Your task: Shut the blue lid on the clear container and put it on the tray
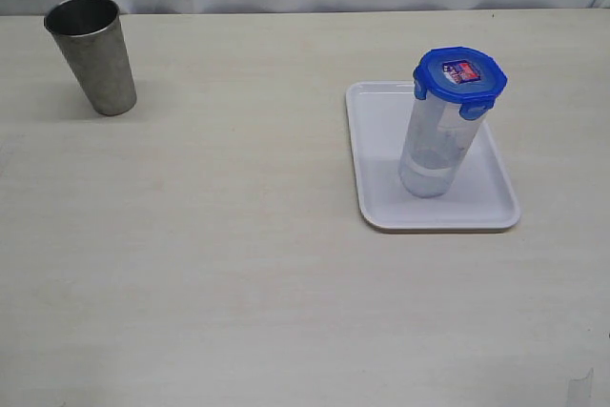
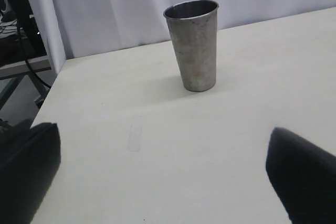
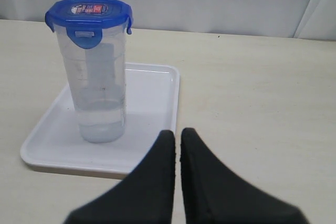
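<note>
— left gripper (image 2: 161, 129), left wrist view: spread wide, two dark fingers (image 2: 31, 171) at opposite edges, gripping nothing, touching nothing.
— anything else counted there?
— one grey metal cup (image 2: 193, 45), upright on the pale table (image 2: 105, 145), out ahead of the open jaws and well apart from them. too dark inside to tell any contents.
— and from the right wrist view?
— right gripper (image 3: 178, 136) closed tight, tips pressed together, nothing between them, close to one corner of the single white tray (image 3: 152, 108); touching it or not, cannot tell.
— on the tray?
— one clear container (image 3: 100, 93), upright, with one blue lid (image 3: 89, 22) seated on its rim, flaps folded down, one red-and-blue sticker (image 3: 88, 9) on top. cloudier toward the base; liquid or just thick plastic, cannot tell.
— exterior view, then?
— same count: one cup far left near the back edge, one tray to the right, well apart. lidded container standing near the middle of the tray, nothing else on it.
</note>
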You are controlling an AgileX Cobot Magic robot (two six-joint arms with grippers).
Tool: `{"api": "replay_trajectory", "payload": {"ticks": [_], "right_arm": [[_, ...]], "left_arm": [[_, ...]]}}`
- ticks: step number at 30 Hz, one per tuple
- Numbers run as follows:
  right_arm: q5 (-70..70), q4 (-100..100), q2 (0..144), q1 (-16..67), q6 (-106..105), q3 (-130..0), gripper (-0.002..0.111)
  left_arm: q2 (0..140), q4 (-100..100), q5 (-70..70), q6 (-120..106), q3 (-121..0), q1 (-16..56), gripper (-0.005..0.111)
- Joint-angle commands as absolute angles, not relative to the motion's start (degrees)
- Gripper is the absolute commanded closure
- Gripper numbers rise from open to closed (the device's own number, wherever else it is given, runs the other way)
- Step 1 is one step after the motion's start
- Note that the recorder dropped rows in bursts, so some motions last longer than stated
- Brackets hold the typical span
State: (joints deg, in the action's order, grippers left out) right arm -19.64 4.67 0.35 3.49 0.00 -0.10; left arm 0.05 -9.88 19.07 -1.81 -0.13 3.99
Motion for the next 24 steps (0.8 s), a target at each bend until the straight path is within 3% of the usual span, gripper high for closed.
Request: {"api": "replay_trajectory", "payload": {"ticks": [1,8,12,24], "right_arm": [[-19.6,4.7,0.0,3.3,0.0,0.0,0.104],[-19.6,4.7,0.0,3.3,0.0,0.0,0.104],[-19.6,4.7,0.0,3.3,0.0,0.0,0.104],[-19.6,4.7,0.0,3.3,0.0,0.0,0.104]], "left_arm": [[0.0,-9.5,19.5,-2.9,0.0,3.8,0.019],[0.0,-7.8,20.5,-2.9,0.0,3.8,0.081],[0.0,-7.7,20.5,-2.9,0.0,3.8,0.106],[0.0,-7.6,18.7,-2.9,0.0,3.8,0.107]]}}
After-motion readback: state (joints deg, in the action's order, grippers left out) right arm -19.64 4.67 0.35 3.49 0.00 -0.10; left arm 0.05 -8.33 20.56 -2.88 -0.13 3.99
